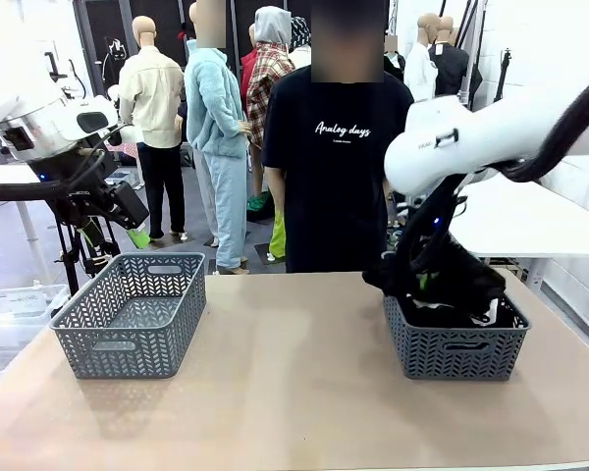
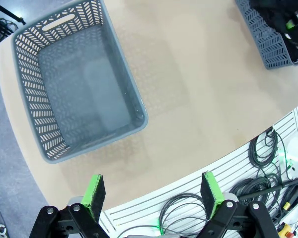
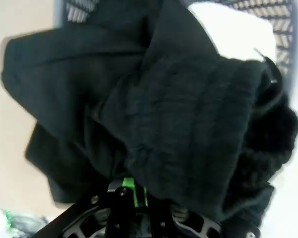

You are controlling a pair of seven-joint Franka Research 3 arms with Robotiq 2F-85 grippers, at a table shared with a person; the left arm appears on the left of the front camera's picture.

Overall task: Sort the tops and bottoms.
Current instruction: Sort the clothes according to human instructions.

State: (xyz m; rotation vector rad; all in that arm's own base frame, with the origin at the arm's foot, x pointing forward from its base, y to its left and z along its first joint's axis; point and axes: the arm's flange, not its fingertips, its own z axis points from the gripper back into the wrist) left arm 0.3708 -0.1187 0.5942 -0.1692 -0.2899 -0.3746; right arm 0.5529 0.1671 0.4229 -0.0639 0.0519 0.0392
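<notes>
The right claw (image 3: 134, 194) is clenched on a black garment (image 3: 154, 114); in its wrist view the green pads are pinched together at the bottom edge with dark ribbed fabric bunched right above them and spilling to both sides. Beyond that cloth, at the far top of the same view, lies something white (image 3: 233, 29) inside the rim of a grey basket (image 3: 283, 54). From the front, this claw (image 1: 429, 280) sits low over the right basket (image 1: 456, 345), with the black garment (image 1: 461, 280) heaped around it and draping past the basket's far-left rim. The basket stands on the tan surface (image 1: 294, 383), directly beneath the claw.

The left claw (image 2: 154, 196) is released, its two green pads (image 2: 94, 191) standing wide apart with nothing between them. Below and ahead of it, in its wrist view, is the edge of the surface and a slatted white panel with coiled cables (image 2: 268, 148). Farther out along the fingers rests the left basket (image 2: 74, 84), grey and lattice-walled, its floor bare. From the front, the left claw (image 1: 113, 211) hangs off the surface's left side, above and behind that basket (image 1: 133, 314). Well beyond both claws a person in a black T-shirt (image 1: 339, 167) stands at the far side.
</notes>
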